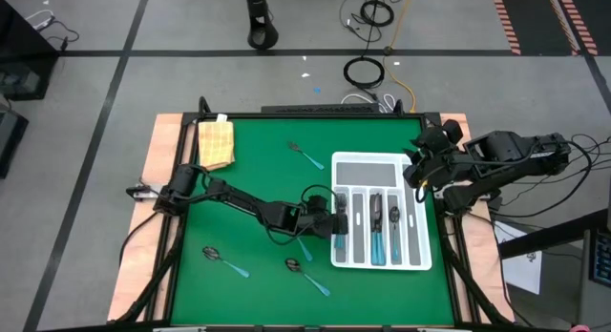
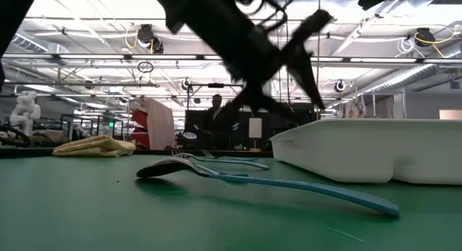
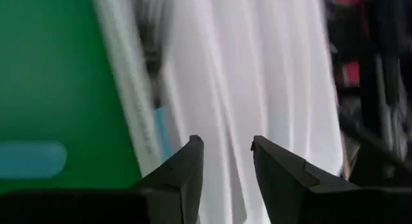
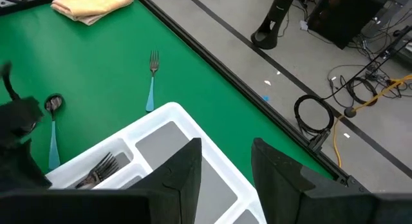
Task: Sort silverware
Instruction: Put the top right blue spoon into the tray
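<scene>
Left claw (image 1: 336, 223) stretched across the green bench (image 1: 248, 170), hanging at the left edge of the white tray (image 1: 380, 165), fingers (image 3: 187, 169) slightly spread with nothing between them, blurred white tray walls just ahead in the left wrist view. Right claw (image 1: 412, 172) parked at the tray's right far corner, fingers (image 4: 187, 163) apart and empty, looking down over that corner. Silverware partly sorted: several teal-handled pieces lying lengthwise in the tray's narrow slots (image 1: 382, 232), fork tines visible in one slot in the right wrist view (image 4: 103, 169); exact count per slot impossible to tell. Still loose on the bench: a fork (image 1: 307, 157) far of the tray near its left far corner, also seen in the right wrist view (image 4: 152, 82); a spoon (image 1: 225, 261) near the left front; another spoon (image 1: 307, 275) nearer the tray's front left corner; a further teal handle (image 1: 304, 248) just below the left claw, partly hidden. Closest spoon in the low view (image 2: 267, 180) resting bowl-down, handle running toward the tray. Folded yellow cloth (image 1: 216, 142) at the far left corner of the bench, well apart from everything else.
</scene>
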